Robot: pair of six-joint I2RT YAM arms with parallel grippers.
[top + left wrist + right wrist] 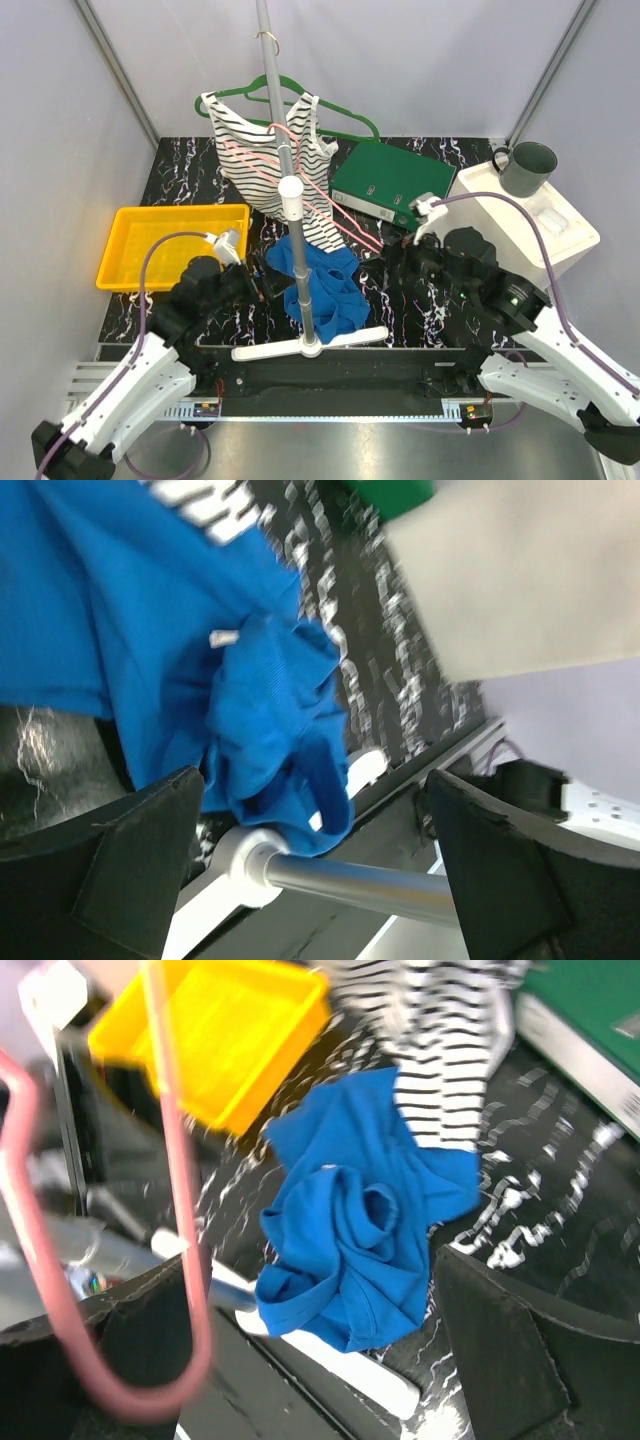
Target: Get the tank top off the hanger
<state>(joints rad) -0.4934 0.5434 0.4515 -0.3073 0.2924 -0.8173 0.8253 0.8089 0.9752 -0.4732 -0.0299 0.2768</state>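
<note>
Tank top (320, 290), blue, seen crumpled on table (400, 300) by stand base (300, 348), off pink hanger (175, 1160). Removal judged done. Left gripper (315, 870) and right gripper (320, 1360) spread wide, nothing held.

Black-and-white striped top (255, 160), pink hanger (178, 1160), blue garment (330, 285), yellow tray (150, 245), green binder (385, 180).
</note>
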